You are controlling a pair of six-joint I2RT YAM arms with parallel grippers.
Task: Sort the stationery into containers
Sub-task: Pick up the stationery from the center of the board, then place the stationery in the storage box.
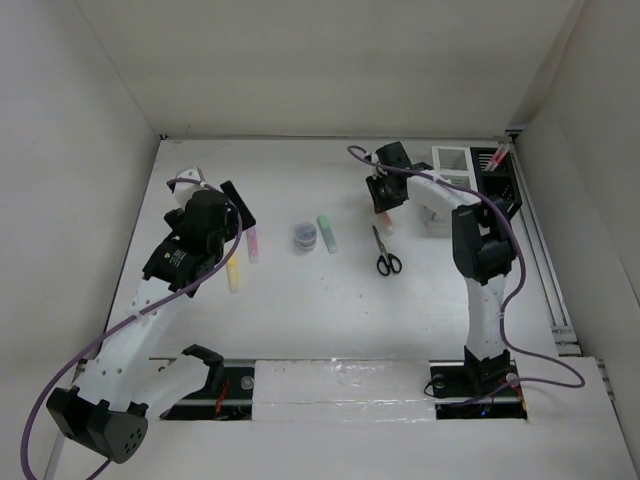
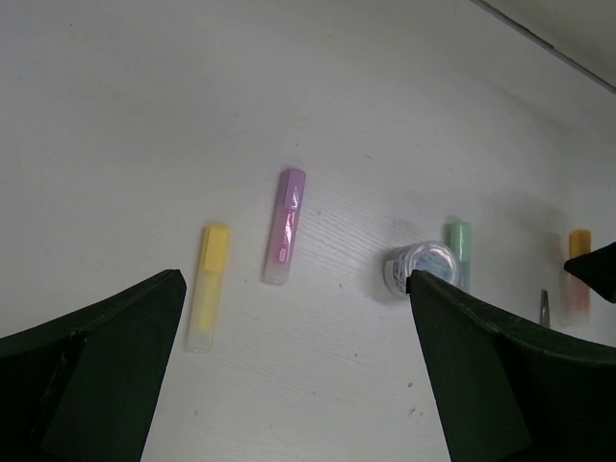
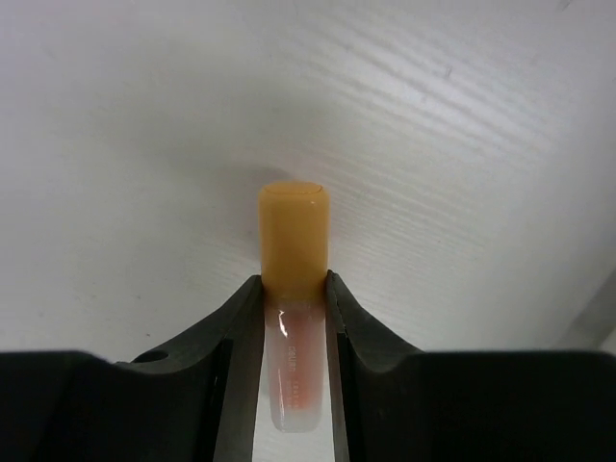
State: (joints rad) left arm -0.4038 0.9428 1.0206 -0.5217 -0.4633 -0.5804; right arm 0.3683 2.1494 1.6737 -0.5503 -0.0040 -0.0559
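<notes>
Orange highlighter (image 3: pixel 294 231): held in the right hand over the counter (image 3: pixel 144 115), just beyond the scissors (image 1: pixel 386 255). Light, stiff, smooth plastic that probably slips easily. Best held across the barrel below the cap, where the right hand (image 3: pixel 294 281) pinches it. Left hand (image 2: pixel 295 279) wide, empty.

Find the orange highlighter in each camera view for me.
Top external: orange highlighter, right of centre, just beyond the scissors.
Left wrist: far right edge.
Right wrist: centre, gripped between the right fingers.
Shared landmark: green highlighter, seen in top external and left wrist.
</notes>
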